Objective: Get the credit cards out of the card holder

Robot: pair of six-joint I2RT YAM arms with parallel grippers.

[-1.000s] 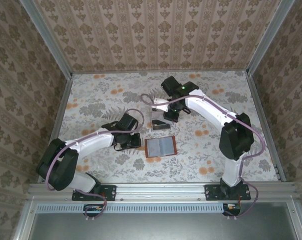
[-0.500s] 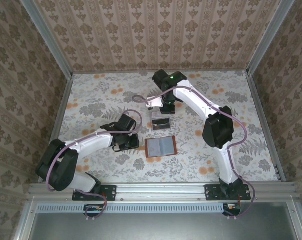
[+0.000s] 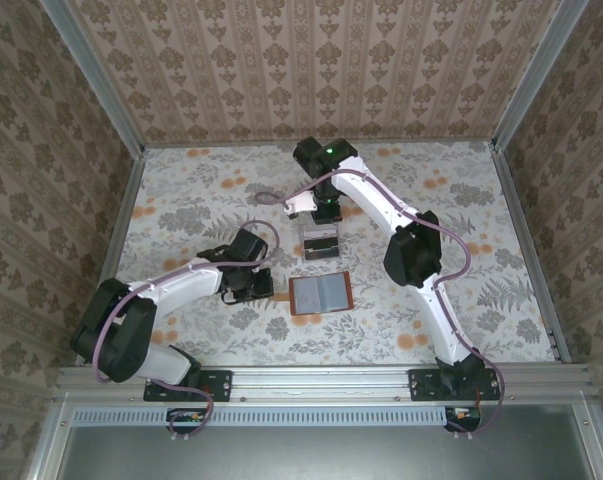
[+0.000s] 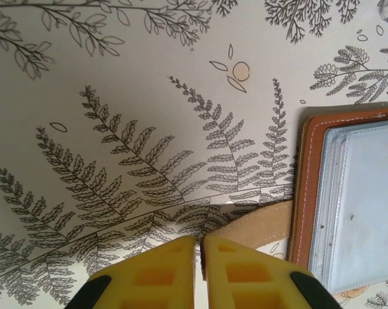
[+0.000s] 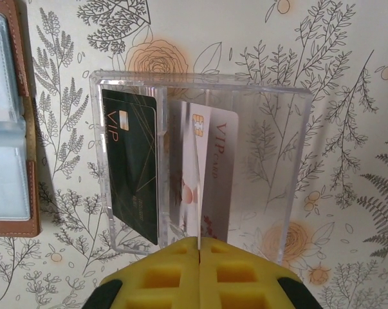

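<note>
Swinging toward nine o'clock, right hand (image 5: 199,244) is pinching a thin, stiff, slippery credit card (image 5: 190,167) edge-on over the clear tray (image 5: 200,81); left hand (image 4: 199,248) is clamping the card holder (image 4: 303,193) by its tab (image 4: 258,226).

1 overhead view looks down; 2 close wrist views share the card holder (image 4: 351,206).

The left arm (image 3: 181,280) is lying low, elbow bent, left claw (image 4: 199,243) holding its yellow fingers (image 4: 158,273) almost together; the right arm (image 3: 381,205) is reaching forward, right claw (image 5: 199,244) pressing tightly closed.

Right end effector (image 5: 199,244) has swung over the clear tray (image 5: 200,82).
</note>
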